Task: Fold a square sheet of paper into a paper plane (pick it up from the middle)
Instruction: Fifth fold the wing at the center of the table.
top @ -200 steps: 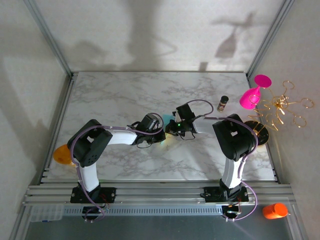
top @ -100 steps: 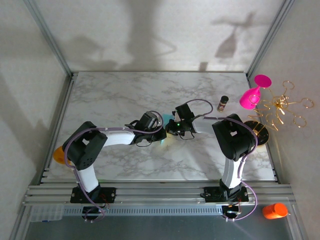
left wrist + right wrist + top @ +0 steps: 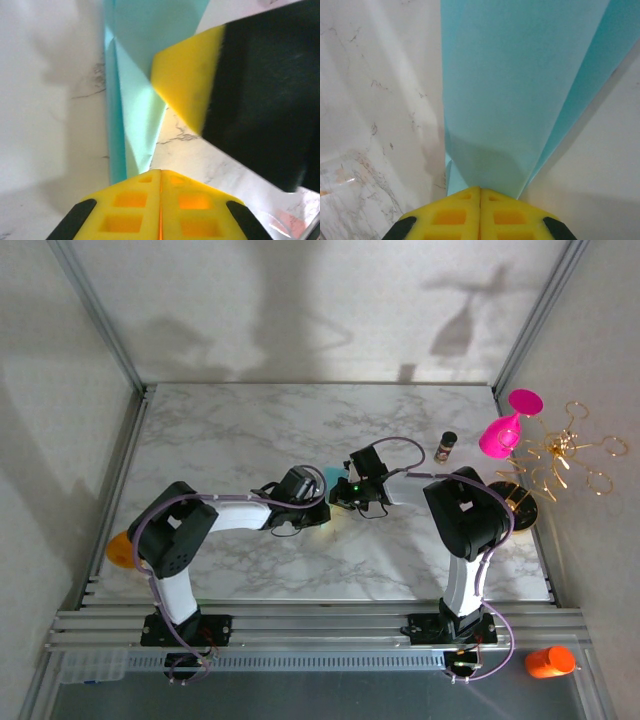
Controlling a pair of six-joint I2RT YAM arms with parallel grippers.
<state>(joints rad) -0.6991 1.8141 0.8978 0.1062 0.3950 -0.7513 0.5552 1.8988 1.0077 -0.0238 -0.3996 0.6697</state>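
The square sheet of paper (image 3: 333,476) is teal and lies mid-table, folded into a long narrow shape with layered flaps (image 3: 135,90). My left gripper (image 3: 320,508) (image 3: 160,172) is shut, its yellow fingertips resting over the paper's narrow end. My right gripper (image 3: 347,494) (image 3: 480,190) is also shut, its tips on the broad teal face (image 3: 520,75). Its yellow pad (image 3: 185,85) overlaps the paper in the left wrist view. No paper sits in the seam between either pair of jaws. The arms cover most of the paper in the top view.
A pink goblet (image 3: 505,430) and a gold wire stand (image 3: 560,455) sit at the table's right edge, with a small dark bottle (image 3: 446,446) beside them. An orange object (image 3: 122,548) lies by the left edge. Marble table (image 3: 230,430) stretches behind the arms.
The left arm's elbow has swung a little to the left and its wrist has edged slightly away from the bases. The right arm and the paper have hardly moved. Both grippers stay shut.
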